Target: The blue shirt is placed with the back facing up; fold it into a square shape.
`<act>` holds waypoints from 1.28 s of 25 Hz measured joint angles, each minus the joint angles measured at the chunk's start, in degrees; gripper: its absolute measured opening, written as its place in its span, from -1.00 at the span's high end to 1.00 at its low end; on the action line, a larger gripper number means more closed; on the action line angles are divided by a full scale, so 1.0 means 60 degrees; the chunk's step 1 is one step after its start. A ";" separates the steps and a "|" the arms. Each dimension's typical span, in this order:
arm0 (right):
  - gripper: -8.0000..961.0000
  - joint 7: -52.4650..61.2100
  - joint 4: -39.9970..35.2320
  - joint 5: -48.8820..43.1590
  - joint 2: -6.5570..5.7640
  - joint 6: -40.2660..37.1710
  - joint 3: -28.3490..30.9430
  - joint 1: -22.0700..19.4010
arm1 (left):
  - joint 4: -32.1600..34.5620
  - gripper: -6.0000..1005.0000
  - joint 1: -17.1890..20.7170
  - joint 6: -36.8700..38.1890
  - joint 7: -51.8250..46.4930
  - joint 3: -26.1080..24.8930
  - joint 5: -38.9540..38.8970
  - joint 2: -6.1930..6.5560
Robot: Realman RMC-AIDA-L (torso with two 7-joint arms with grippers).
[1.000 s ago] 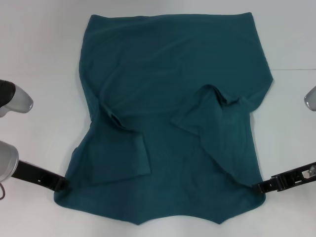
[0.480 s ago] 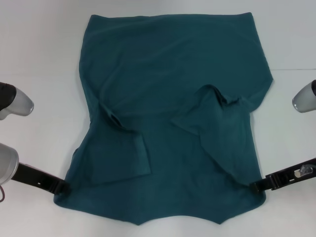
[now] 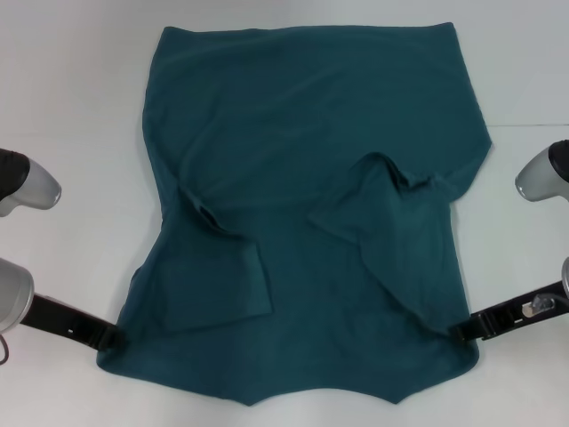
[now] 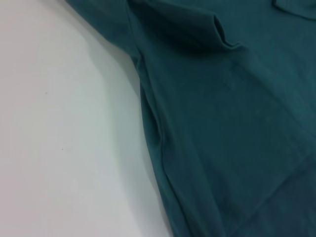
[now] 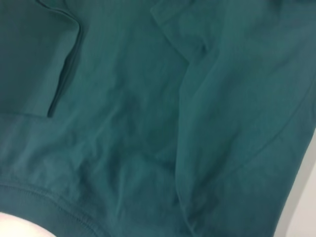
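Note:
The blue shirt (image 3: 302, 160) lies flat on the white table (image 3: 71, 107), with its neck curve at the near edge. Both short sleeves are folded inward onto the body, one (image 3: 218, 285) on the left and one (image 3: 391, 231) on the right. My left gripper (image 3: 110, 335) is a black bar meeting the shirt's near left corner. At the near right corner my right gripper (image 3: 460, 333) reaches the shirt's edge. The left wrist view shows the shirt's side edge (image 4: 153, 128) on the table. Teal fabric and a ribbed hem (image 5: 44, 197) fill the right wrist view.
Bare white table (image 3: 524, 98) surrounds the shirt on the left, right and far sides. Grey arm links stand at the left edge (image 3: 31, 182) and at the right edge (image 3: 542, 173) of the head view.
My right gripper has slid a little leftward and away from me, onto the shirt's near right corner, and its grey arm link has come further into view. The left gripper has barely shifted.

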 joint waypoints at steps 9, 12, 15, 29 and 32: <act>0.23 0.0006 0.0332 -0.0070 -0.0001 0.0107 -0.0123 0.0217 | -0.0012 0.90 0.0000 -0.0004 0.0024 -0.0024 0.0000 0.0000; 0.25 0.0067 0.0347 -0.0074 -0.0002 0.0157 -0.0196 0.0225 | -0.0012 0.90 0.0002 0.0002 0.0030 -0.0026 0.0000 0.0000; 0.28 0.0108 0.0347 -0.0093 -0.0014 0.0199 -0.0268 0.0225 | -0.0011 0.90 0.0030 0.0009 0.0061 -0.0045 0.0000 0.0000; 0.35 0.0383 0.0450 -0.0600 0.0014 0.0337 -0.0608 0.0324 | -0.0010 0.90 0.0080 0.0004 0.0124 -0.0056 0.0000 0.0000; 0.44 0.0372 0.0448 -0.0599 0.0008 0.0354 -0.0615 0.0300 | -0.0011 0.90 0.0098 0.0002 0.0126 -0.0055 0.0000 0.0000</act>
